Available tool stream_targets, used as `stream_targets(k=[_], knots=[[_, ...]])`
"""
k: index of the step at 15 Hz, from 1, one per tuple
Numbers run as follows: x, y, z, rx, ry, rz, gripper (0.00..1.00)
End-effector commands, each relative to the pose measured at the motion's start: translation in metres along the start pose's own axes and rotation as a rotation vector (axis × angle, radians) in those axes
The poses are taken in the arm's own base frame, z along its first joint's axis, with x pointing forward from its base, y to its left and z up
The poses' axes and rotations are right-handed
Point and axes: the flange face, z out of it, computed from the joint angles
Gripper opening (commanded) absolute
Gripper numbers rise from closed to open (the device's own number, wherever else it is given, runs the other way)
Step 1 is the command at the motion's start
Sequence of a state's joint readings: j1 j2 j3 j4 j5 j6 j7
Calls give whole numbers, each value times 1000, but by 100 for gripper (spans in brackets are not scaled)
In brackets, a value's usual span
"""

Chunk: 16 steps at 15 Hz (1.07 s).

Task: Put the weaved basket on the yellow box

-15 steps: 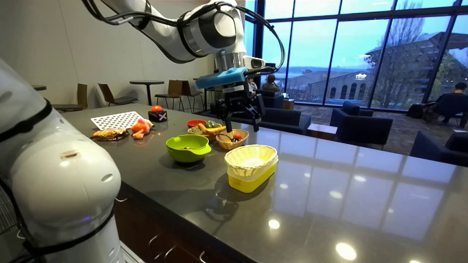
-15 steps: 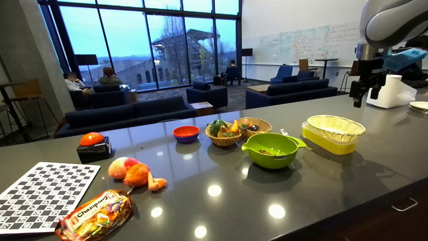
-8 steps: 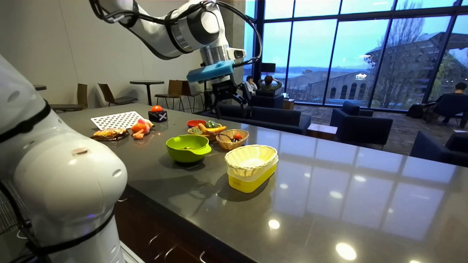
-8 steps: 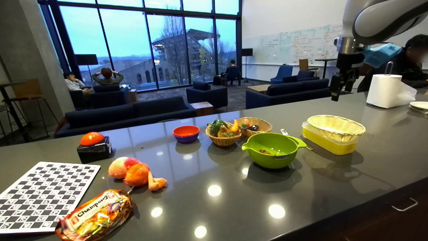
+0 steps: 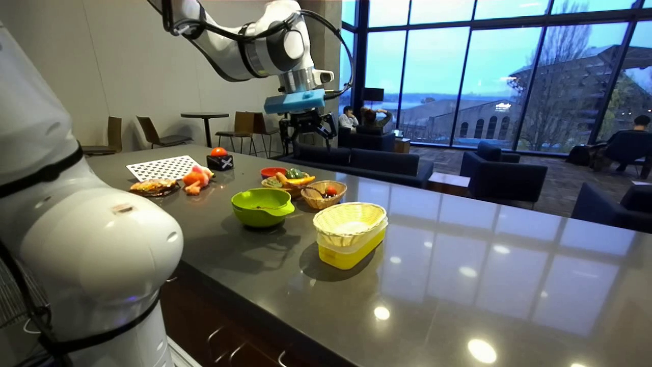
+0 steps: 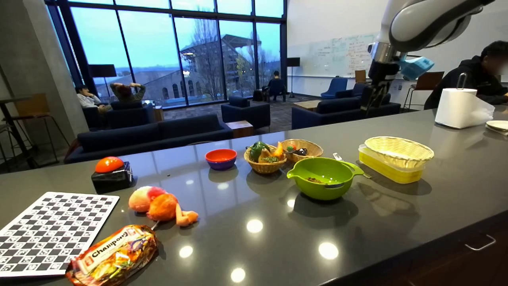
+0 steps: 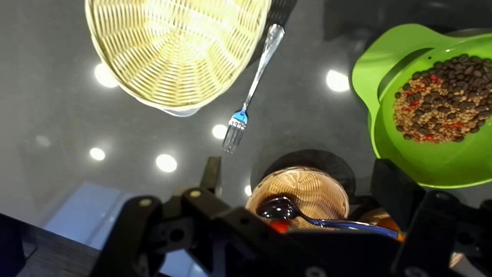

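Pale and oval, the weaved basket (image 5: 350, 219) rests on top of the yellow box (image 5: 351, 253), slightly tilted, as both exterior views show. Seen from above in the wrist view, the weaved basket (image 7: 180, 50) hides nearly all of the yellow box (image 7: 184, 112); just a translucent edge peeks out. My gripper (image 5: 307, 145) hangs high above the counter, apart from the basket and box. In the wrist view the gripper (image 7: 300, 169) has its fingers wide apart, holding nothing. A small tan basket with a spoon (image 7: 303, 182) lies on the counter far below the gap.
A green bowl (image 6: 325, 180) stands near the box, with a fork (image 7: 253, 84) lying between them. Close by are a vegetable basket (image 6: 265, 165) and a red bowl (image 6: 221, 159). A noodle packet (image 6: 115, 254), a plush toy (image 6: 162, 206) and a paper roll (image 6: 455, 108) lie farther off.
The arm has swung away from the yellow box, up and to the left in both exterior views. The weaved basket and the box have stayed where they were. The gripper has remained open.
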<state>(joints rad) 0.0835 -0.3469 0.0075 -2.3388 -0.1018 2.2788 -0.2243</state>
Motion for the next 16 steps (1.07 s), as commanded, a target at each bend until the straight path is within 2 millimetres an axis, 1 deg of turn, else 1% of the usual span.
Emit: stream_targets(k=[1,5,11,14,16], knots=[[37,1,16,65,17,-67,100],[68,-10,44,117,-10,-151,100],[102,-25,88,143,-58,-284,100],[118,-27,104,132,-61,-350,100],[126,-24,112,132,-55,-387,100]])
